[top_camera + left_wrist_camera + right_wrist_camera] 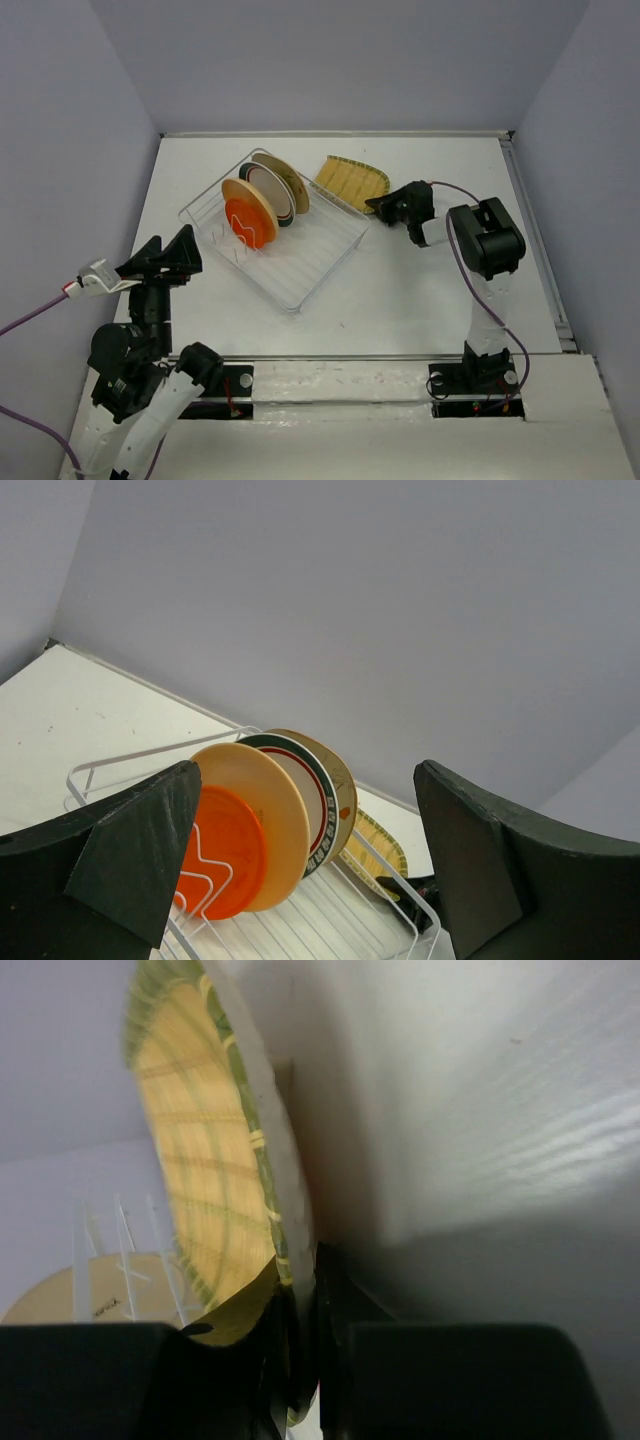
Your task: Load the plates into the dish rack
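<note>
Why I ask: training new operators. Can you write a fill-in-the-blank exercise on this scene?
1. The right claw is shut on the yellow plate, which is shaped like a ____.
2. The left claw is ____ and holds nothing.
3. Of the plates standing in the rack, the one nearest the left claw is ____.
Missing words: fan; open; orange.

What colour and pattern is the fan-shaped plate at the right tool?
The fan-shaped plate is yellow, ribbed, with a green striped rim; the right wrist view shows it best.

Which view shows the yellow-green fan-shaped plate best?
Top external: the whole fan-shaped plate shows, beside the dish rack, its edge in the right gripper. Right wrist shows only a close slice; left wrist only a sliver behind the rack.
</note>
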